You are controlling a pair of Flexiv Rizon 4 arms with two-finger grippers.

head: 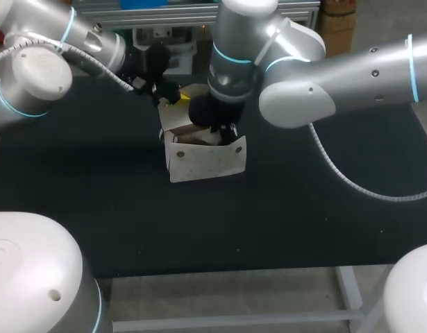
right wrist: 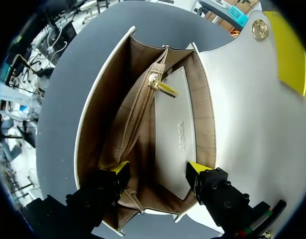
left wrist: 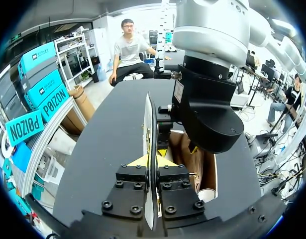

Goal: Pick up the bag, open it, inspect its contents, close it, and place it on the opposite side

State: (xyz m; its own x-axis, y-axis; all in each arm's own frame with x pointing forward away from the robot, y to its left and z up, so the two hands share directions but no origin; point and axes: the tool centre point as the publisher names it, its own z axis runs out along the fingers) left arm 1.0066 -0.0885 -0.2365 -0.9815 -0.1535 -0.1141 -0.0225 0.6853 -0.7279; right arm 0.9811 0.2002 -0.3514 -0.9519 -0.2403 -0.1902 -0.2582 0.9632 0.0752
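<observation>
Right hand (right wrist: 157, 172) sits nearest its camera, fingers spread, low over the black counter (head: 95, 208) and directly above the mouth of the white bag (head: 206, 161), which stands open near the counter's middle. The left hand (left wrist: 152, 162) pinches the bag's flap (left wrist: 149, 119), holding it back from the opening. Inspection seems to be the step in hand. It will go best with the flap held steady and the right wrist centred over the tan lining, so the gold zip pull (right wrist: 165, 88) is in plain view.
</observation>
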